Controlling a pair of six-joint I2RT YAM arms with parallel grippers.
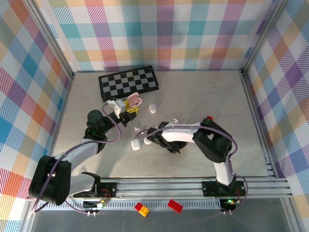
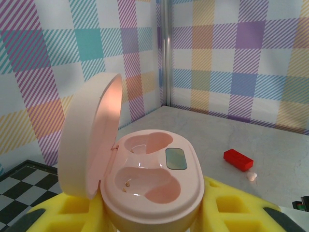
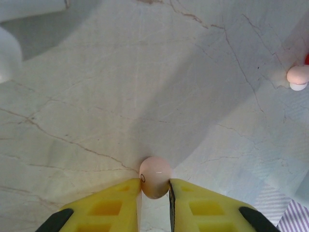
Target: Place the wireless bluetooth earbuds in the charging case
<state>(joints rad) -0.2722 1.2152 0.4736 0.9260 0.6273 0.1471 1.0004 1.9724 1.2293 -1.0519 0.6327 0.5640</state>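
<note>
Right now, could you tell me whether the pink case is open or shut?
Open: the pink case has its lid swung up, both wells empty.

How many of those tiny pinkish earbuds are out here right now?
2. One small glossy pinkish earbud is pinched between the yellow fingers of the right gripper; the other pinkish earbud lies on the table beside a small red block. More could hide under the arms.

Black-and-white arms, lilac cables, yellow pincer fingers.
</note>
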